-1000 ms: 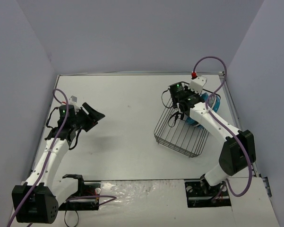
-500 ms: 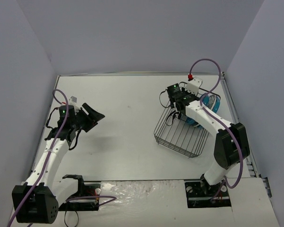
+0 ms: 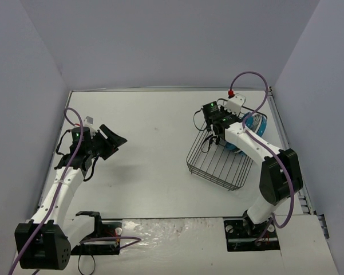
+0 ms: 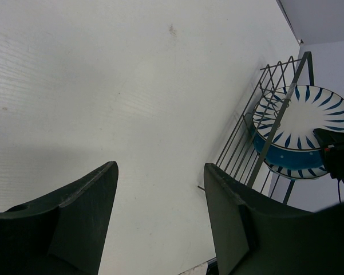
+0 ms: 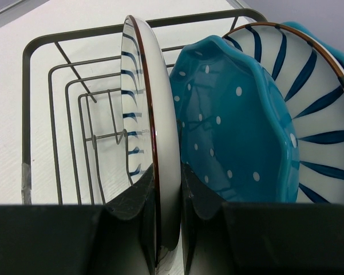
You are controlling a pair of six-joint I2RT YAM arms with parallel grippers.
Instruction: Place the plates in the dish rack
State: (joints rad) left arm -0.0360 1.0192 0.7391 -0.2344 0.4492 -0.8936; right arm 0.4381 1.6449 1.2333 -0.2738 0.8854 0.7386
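The black wire dish rack [image 3: 217, 167] stands at the right of the table. My right gripper [image 5: 167, 189] is shut on the rim of a white plate with dark stripes [image 5: 154, 114], which it holds upright on edge inside the dish rack [image 5: 34, 57]. Right behind that plate a teal dotted plate [image 5: 234, 126] stands on edge, then another striped plate [image 5: 326, 109]. From above, the right gripper [image 3: 216, 127] hangs over the rack's far end beside the teal plates [image 3: 257, 127]. My left gripper [image 3: 111, 140] is open and empty, far off at the left.
The left wrist view looks between my left gripper's [image 4: 160, 189] open fingers across bare table to the rack [image 4: 275, 123] with a striped plate [image 4: 309, 112] over a teal one [image 4: 292, 157]. Walls enclose the table on three sides.
The right arm shifted slightly toward the back left over the rack with the striped plate in its grip, then held still. The left arm has not moved.
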